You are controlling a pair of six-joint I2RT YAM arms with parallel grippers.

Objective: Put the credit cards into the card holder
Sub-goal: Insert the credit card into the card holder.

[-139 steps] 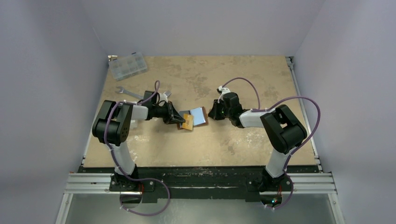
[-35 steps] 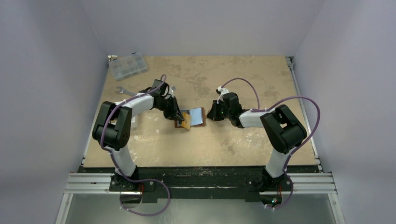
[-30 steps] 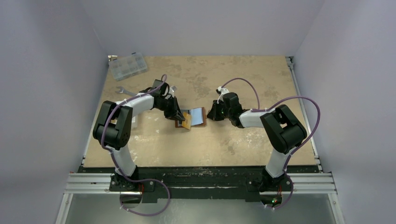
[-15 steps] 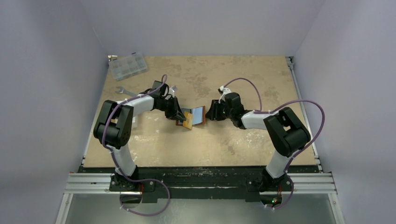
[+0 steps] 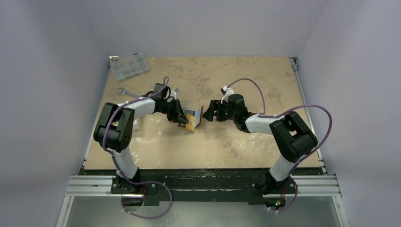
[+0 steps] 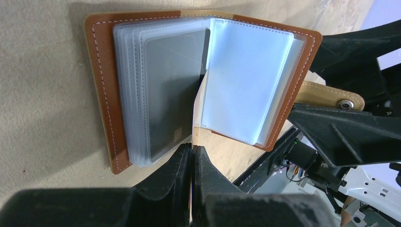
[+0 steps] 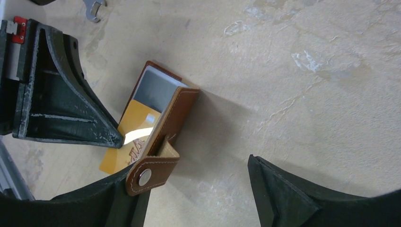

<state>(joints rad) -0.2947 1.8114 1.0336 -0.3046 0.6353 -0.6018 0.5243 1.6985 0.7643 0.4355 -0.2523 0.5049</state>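
Soft, even light fills the overhead view. Up close, a clear sleeve (image 6: 246, 80) of the card holder (image 6: 101, 94) glares white, and the left gripper (image 6: 192, 152) blurs. The orange-yellow card (image 7: 128, 126) glints; the holder casts a soft shadow.

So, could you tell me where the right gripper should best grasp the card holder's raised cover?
Probably its free edge beside the snap strap, coming from the right: the cover stands tilted off the table, thin enough to pinch, and the open right gripper faces it.
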